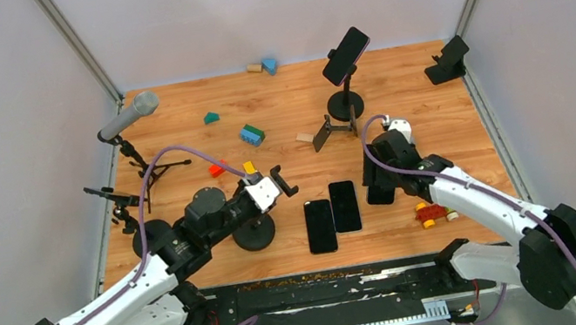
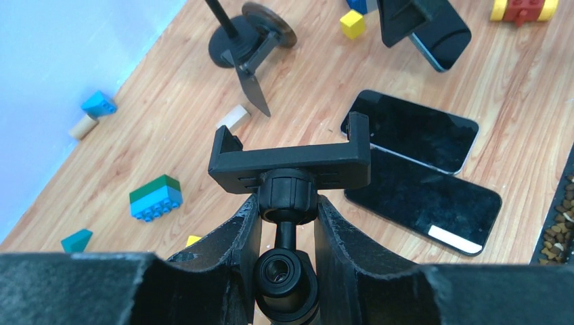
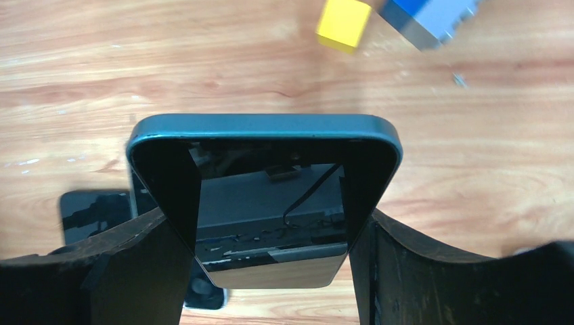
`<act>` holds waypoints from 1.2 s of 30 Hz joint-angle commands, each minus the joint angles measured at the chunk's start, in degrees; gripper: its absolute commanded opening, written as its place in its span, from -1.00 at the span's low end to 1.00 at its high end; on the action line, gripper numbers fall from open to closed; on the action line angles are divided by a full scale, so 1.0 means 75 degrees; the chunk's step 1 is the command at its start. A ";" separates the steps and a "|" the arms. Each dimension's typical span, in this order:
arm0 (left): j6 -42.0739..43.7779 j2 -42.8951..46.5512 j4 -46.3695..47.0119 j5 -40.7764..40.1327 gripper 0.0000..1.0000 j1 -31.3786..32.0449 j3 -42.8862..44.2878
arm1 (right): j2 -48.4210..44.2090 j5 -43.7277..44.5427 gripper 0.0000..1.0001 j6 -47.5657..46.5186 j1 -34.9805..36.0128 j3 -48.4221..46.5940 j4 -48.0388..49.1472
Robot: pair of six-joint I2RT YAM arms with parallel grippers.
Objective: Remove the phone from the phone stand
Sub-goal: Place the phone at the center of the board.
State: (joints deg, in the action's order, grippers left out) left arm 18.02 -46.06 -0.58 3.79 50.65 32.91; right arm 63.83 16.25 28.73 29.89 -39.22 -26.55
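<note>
Teal-rimmed phone (image 3: 264,128) is clamped across its width in the right gripper (image 3: 271,233), long axis pointing away from the wrist, well right of the empty stand (image 2: 291,162), whose neck the left gripper (image 2: 289,220) clamps.

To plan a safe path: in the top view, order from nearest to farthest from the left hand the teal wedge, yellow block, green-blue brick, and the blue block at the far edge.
1. Yellow block, just beyond the left hand.
2. Green-blue brick, farther back.
3. Teal wedge, back and leftward.
4. Blue block, at the far edge.
</note>
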 commanded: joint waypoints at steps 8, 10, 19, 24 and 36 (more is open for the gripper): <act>-0.0571 0.1734 0.0512 0.1412 -1.00 0.0043 0.0336 | 0.1486 -0.0197 -0.93 0.0290 -0.0422 -0.0391 -0.0201; -0.0618 0.2074 0.0362 0.1323 -1.00 0.0043 0.0193 | 0.1863 -0.0381 -0.90 0.0175 -0.0413 -0.0514 -0.0206; -0.0888 0.2739 -0.0057 0.0842 -1.00 0.0043 -0.0180 | 0.2644 -0.0662 -0.37 0.0222 -0.0407 -0.0670 -0.0569; -0.0778 0.2708 -0.0187 0.1032 -1.00 0.0037 -0.0199 | 0.2664 -0.0889 0.04 0.0256 -0.0409 -0.0529 -0.0580; -0.0709 0.2748 -0.0140 0.0532 -1.00 0.0043 -0.0381 | 0.3139 -0.0986 0.63 0.0574 -0.0270 -0.0770 -0.0953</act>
State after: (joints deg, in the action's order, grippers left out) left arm 12.67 -26.61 -8.45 9.93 50.87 29.08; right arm 85.56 11.42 30.37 26.98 -45.15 -32.25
